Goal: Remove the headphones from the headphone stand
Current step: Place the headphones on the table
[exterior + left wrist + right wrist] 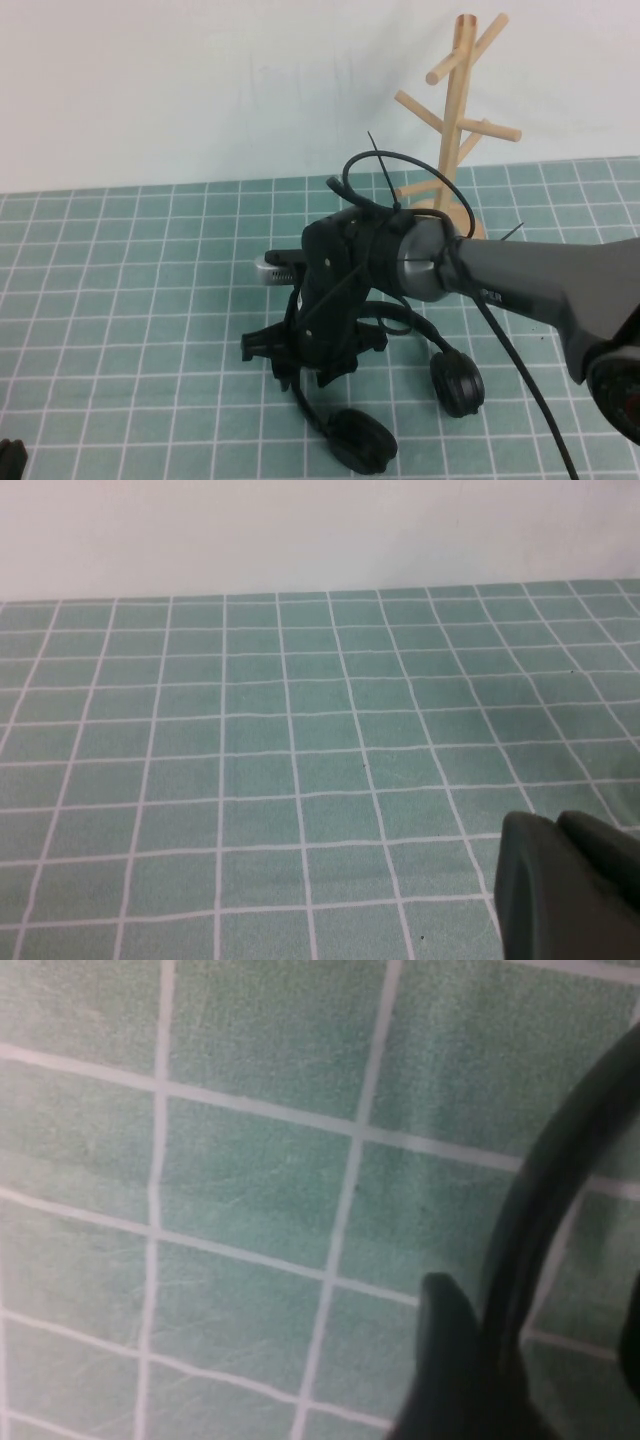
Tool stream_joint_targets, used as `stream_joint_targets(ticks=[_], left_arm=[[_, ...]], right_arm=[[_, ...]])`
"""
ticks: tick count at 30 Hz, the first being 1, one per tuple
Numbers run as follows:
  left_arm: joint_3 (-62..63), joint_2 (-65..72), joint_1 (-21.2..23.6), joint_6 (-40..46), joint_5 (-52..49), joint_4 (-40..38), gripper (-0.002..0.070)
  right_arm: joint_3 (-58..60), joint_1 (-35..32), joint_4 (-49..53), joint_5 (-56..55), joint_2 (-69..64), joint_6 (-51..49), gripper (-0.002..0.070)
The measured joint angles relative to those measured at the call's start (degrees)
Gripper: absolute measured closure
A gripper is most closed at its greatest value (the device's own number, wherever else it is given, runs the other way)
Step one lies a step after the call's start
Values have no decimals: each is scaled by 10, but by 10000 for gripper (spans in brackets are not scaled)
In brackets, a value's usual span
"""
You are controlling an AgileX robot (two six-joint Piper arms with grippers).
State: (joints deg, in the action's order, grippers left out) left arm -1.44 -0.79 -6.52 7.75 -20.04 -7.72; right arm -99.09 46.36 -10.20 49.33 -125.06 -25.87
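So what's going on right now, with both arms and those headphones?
Right gripper low over the mat, open around the headband, earcups on the mat. Headphone stand bare, behind. Left gripper parked at near left edge. Nothing in the way.

Black headphones [455,382], pale wood stand [455,130] (green-checked mat [120,300]).

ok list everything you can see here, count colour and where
headphones: one, matte black, lying on the mat below the right gripper, off the stand, headband at the gripper
headphone stand: one, light wood, far right of the mat by the wall, pegs bare
mat: one, green with white grid, covering the table
wall: white, behind the mat
right gripper: one, black, mid-mat over the headphones, wrist cabled
left gripper: one, black, near left corner, barely in view
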Motion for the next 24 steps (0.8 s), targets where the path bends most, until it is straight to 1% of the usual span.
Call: stream_joint_targets(ticks=[4,6,8,11,14,15,21,24], left_arm=[[0,0,0,0,0,0,678],[0,0,0,0,0,0,678],[0,0,0,0,0,0,678],[0,0,0,0,0,0,678],[0,0,0,0,0,0,678],[0,0,0,0,0,0,678],[0,0,0,0,0,0,678],[0,0,0,0,0,0,678]], right_arm=[[1,16,71,34,52,0,305],[1,28,125,76,92,0,330],[1,41,171,143,129,0,400],[2,47,193,230,173,0,544],[28,47,206,247,222,0,657],[42,47,209,245,242,0,681],[184,47,246,237,370,3,685],[242,47,259,239,424,36,685]])
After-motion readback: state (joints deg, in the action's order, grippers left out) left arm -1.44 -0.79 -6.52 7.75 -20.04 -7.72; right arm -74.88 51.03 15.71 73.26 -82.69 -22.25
